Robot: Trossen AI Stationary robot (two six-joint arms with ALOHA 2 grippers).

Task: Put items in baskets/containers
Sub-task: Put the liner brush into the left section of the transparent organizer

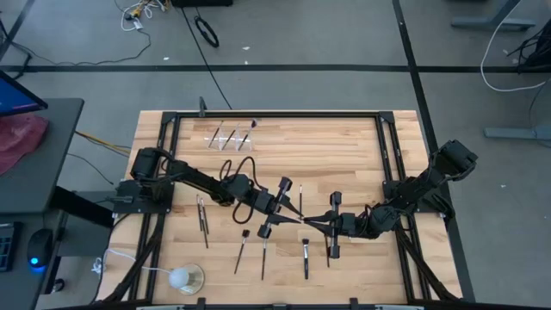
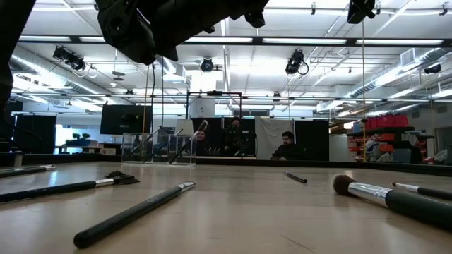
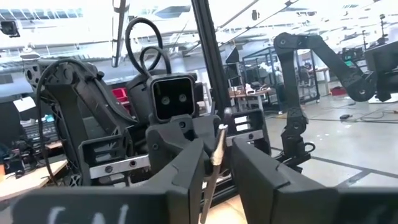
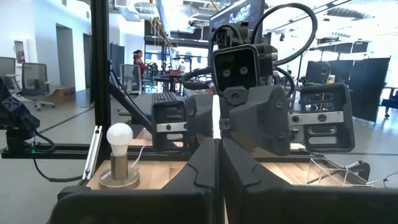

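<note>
Both grippers meet above the middle of the table, the right shut and the left closing on one slim makeup brush [image 3: 216, 152] that stands nearly upright between them. My left gripper [image 3: 216, 180] comes from the table's left and my right gripper [image 4: 217, 162] from its right. In the high view they stand tip to tip, left [image 1: 293, 217] and right [image 1: 312, 221]. Several loose brushes [image 1: 263, 250] lie flat on the wood nearer the front edge. The clear holder [image 1: 231, 136] stands at the far side with brushes leaning in it. My left gripper is closing on the brush's shaft [image 3: 213, 165] between its two fingers [image 3: 180, 174], coming about level from the table's left, fingers across the brush. The brush runs on above and below the fingers, clear of the table. My right gripper pinches the same brush's shaft [image 4: 216, 118] between its shut fingers [image 4: 199, 168], about level from the table's right. The bright shaft rises upright above the fingertips, and the fingers hide its lower part.
A white bulb on a clear round base [image 1: 183, 277] stands at the front left with its cord. Two brushes [image 1: 203, 220] lie left of the grippers. A black frame [image 1: 275, 114] runs round the table. Bare wood shows between the grippers and the holder.
</note>
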